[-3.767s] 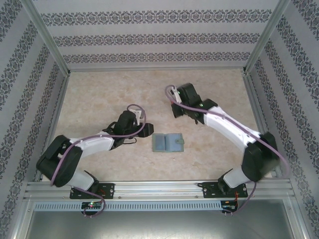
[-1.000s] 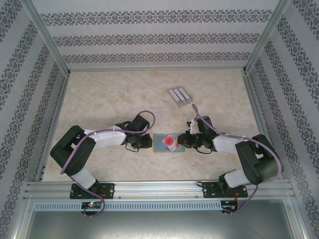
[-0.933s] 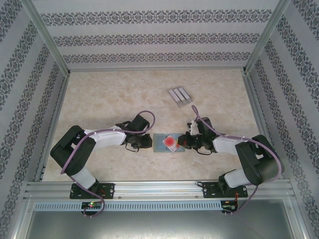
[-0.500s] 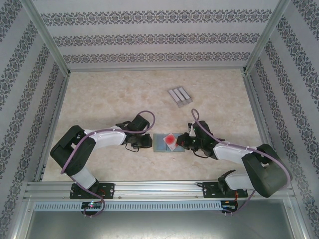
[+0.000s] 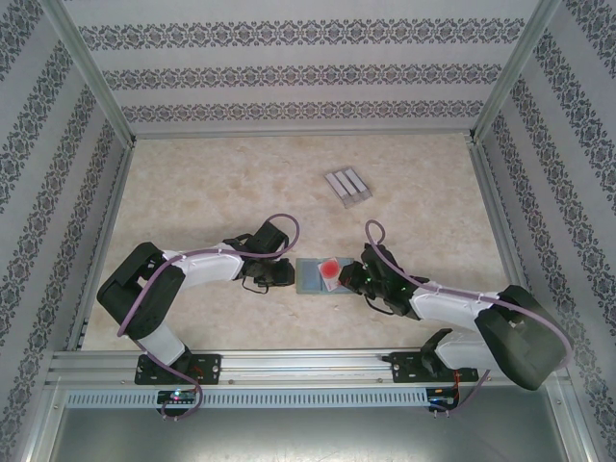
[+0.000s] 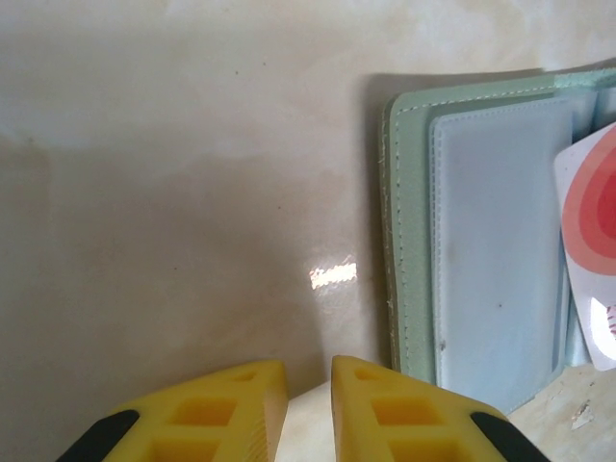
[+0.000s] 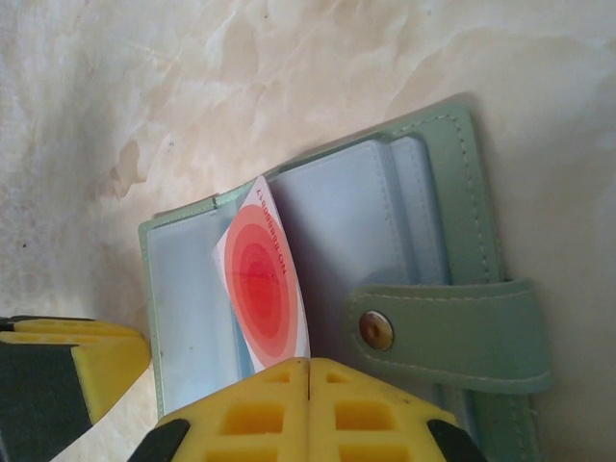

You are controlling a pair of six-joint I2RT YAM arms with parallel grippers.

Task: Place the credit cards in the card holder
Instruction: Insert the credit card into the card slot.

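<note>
Marbled beige surface [image 5: 192, 192] spreads under 2 robot arms, seen from above and from both wrists. Card holder [image 5: 310, 278], grey-green with pale blue pockets and a snap tab, lies open and flat toward the near side, between the 2 arms. Pale grey ribbed stand [image 5: 347, 184] sits well apart, farther back. 1 red credit card [image 7: 262, 279], printed with ringed circles, rests slanted over the holder's centre fold.

Right fingers [image 7: 289, 380] are pressed together on the card's near edge, pinching it. Left fingers [image 6: 339, 377] show a narrow gap with nothing between them, just beside the holder's left flap; whether they touch it cannot be told.

The card looks light, thin, stiff and slick, so a pinch on its trailing edge seems best, leaving the leading edge free for a pocket. The holder looks soft and light, likely to slide on the glossy surface unless its outer flap is pinned.
</note>
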